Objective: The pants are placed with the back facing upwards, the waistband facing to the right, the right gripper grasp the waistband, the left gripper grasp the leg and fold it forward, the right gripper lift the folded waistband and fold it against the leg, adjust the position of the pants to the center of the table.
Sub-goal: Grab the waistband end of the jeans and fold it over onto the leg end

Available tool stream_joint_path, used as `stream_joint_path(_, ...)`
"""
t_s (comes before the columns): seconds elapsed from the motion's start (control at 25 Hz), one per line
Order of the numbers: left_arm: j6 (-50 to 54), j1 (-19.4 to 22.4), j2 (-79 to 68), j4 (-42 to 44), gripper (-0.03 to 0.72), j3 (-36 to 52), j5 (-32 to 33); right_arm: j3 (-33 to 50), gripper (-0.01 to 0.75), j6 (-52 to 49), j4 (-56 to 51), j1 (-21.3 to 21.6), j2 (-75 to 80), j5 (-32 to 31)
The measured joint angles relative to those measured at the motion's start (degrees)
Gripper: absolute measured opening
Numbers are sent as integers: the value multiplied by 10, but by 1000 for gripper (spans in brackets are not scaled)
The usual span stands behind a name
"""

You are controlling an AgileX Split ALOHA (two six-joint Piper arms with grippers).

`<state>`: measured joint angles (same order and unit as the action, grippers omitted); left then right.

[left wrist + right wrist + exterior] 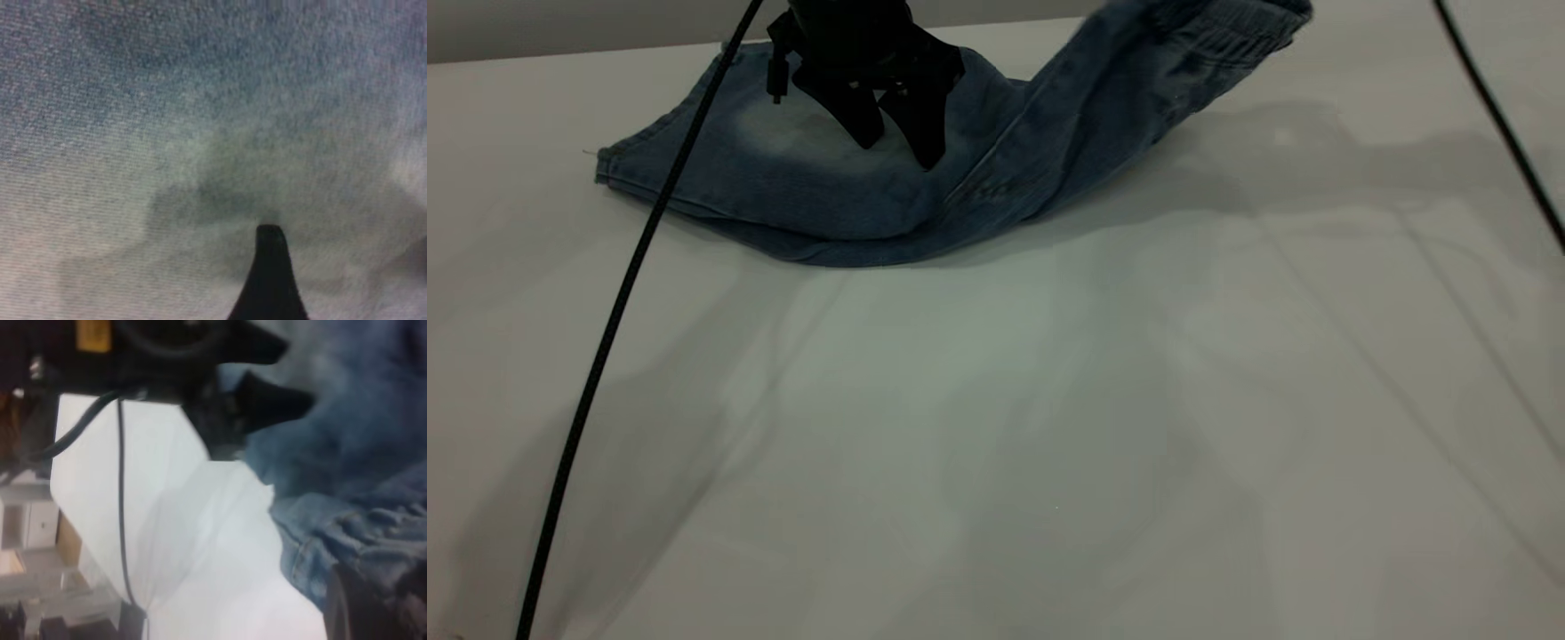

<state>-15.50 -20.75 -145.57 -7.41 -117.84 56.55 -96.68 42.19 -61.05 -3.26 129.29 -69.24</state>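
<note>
The blue denim pants [827, 196] lie folded lengthwise at the far side of the white table [1049, 427]. The leg end [685, 169] rests flat at the left. My left gripper [898, 147] stands open, both pointed fingertips just above the faded middle of the denim; one finger [268, 280] shows against the cloth [200, 100]. The gathered waistband [1227, 36] is raised off the table at the upper right. My right gripper is outside the exterior view; in its wrist view it [373, 603] is shut on the waistband [347, 527], with the left gripper [267, 400] farther off.
The left arm's thick black cable [623, 293] trails from the top down to the near left edge. A second thin cable [1503, 133] crosses the upper right corner. The bare tabletop spreads wide in front of the pants.
</note>
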Motion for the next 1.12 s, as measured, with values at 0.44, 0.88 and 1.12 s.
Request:
stream_joint_path(0.44,2,0,4,-1,508,0,3,-27,35,-16,-16,-55,0,-1)
stream_joint_path(0.88,27,16,18,115,508,-73,103,-27,35,-21,-17,-54,0,-3)
stream_joint_path(1.12,65,70,12,149,508,-73,104,-27,35,-22,-17,-54,0,-3)
